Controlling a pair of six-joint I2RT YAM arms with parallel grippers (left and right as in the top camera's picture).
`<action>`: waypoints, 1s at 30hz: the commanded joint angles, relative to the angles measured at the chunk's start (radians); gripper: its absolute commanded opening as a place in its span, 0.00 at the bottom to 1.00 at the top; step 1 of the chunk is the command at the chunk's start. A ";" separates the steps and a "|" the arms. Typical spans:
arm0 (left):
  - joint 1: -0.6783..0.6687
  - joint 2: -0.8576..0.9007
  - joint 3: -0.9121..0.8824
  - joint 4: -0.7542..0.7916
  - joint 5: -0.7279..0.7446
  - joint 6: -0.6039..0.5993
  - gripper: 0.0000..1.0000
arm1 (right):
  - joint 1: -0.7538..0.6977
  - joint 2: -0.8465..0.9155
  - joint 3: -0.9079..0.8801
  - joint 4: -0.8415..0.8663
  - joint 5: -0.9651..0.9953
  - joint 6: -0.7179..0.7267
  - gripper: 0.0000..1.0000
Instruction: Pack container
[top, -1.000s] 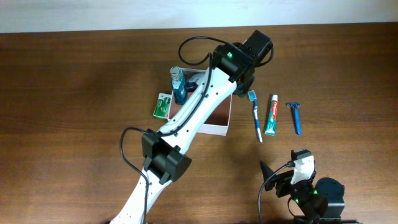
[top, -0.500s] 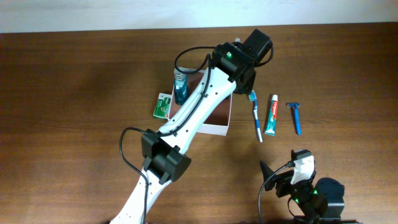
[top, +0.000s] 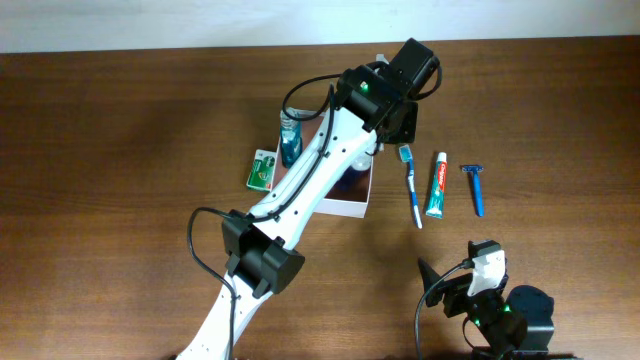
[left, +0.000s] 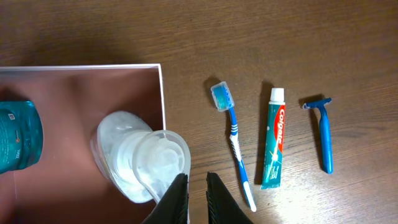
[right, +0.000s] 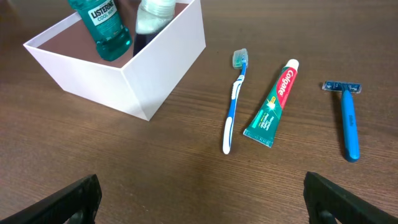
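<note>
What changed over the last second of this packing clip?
The left arm shifted slightly right and turned its hand, uncovering a clear bottle standing in the container. The left hand sits by its cap, grip unclear. The mouthwash, toothbrush, toothpaste, razor and open right hand stayed put.

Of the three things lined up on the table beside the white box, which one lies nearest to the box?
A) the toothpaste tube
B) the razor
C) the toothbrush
C: the toothbrush lies right beside the container, with the toothpaste tube next and the razor farthest out.
</note>
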 joint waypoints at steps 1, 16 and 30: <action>0.005 -0.045 0.007 0.003 0.011 -0.005 0.16 | -0.006 -0.008 -0.005 -0.004 -0.012 0.009 0.99; 0.000 -0.045 0.006 -0.044 -0.211 0.080 0.64 | -0.006 -0.008 -0.005 -0.003 -0.012 0.009 0.99; -0.019 -0.030 -0.037 -0.053 -0.218 0.172 0.64 | -0.006 -0.008 -0.005 -0.004 -0.012 0.009 0.99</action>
